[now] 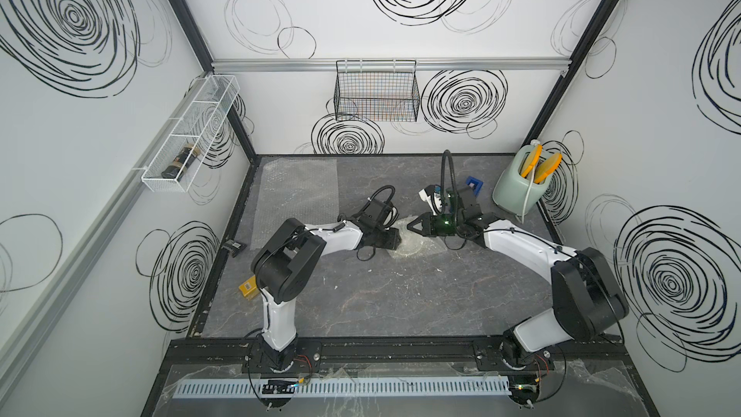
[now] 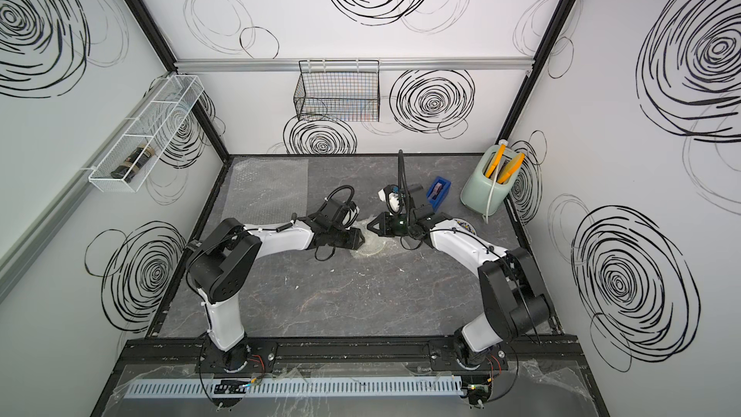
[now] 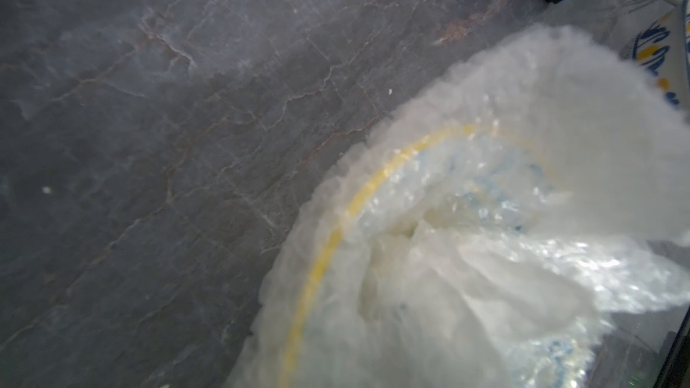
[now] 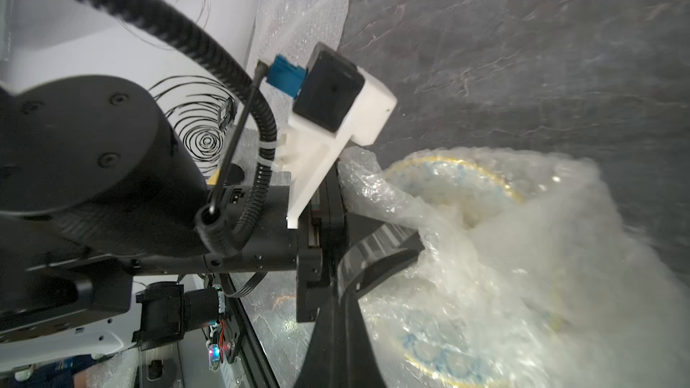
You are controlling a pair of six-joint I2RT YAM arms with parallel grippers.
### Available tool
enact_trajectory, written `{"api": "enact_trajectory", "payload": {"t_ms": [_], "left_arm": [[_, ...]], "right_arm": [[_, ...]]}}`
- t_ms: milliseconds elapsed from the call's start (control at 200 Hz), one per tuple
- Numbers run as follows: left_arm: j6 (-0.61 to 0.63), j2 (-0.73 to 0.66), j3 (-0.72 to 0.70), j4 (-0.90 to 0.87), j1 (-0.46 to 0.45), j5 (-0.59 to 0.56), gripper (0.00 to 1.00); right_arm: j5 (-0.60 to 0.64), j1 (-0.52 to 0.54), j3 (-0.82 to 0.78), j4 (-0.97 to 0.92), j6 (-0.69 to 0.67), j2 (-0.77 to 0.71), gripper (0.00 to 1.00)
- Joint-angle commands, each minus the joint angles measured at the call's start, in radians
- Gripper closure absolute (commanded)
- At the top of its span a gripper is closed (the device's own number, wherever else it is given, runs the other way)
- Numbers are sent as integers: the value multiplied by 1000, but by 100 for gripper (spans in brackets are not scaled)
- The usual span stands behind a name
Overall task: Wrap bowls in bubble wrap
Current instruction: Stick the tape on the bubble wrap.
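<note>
Two tools meet tip to tip over one bundle near the middle of the surface [image 1: 361,294]. The right tool [image 1: 409,226] is closed to a point, and I cannot tell whether a fold of film is nipped in it. The left tool [image 1: 396,239] has its fingers [image 4: 388,244] pushed against the film. From here I cannot tell how its jaws stand, or whether it grips or only presses.

Between them sits the cream bowl [image 4: 448,184], with its yellow rim line showing through the bubble wrap [image 3: 522,278] bunched over and around it.

I judge the bowl stiff, weighty for its size, slick with glaze and liable to chip if knocked. I would not pinch its rim through the film, where the grip would likely slide. The film looks light and springy, so I expect it to unfold once released. I would take it by a loose gathered edge, draw that across the mouth and pin it down with the other tool.

A second sheet [image 1: 296,194] lies flat at the far left of the surface, well apart. The second bowl [image 2: 465,226], blue-patterned, peeks out from behind the right arm.
</note>
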Motion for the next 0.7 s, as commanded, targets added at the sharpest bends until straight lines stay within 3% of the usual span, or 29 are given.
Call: {"api": "enact_trajectory", "payload": {"t_ms": [0, 695], "left_arm": [[19, -13, -6, -20, -12, 2, 55], [19, -10, -4, -23, -11, -2, 55]], "right_arm": [[-2, 15, 43, -14, -62, 36, 100], [-27, -21, 0, 33, -64, 159, 100]]}}
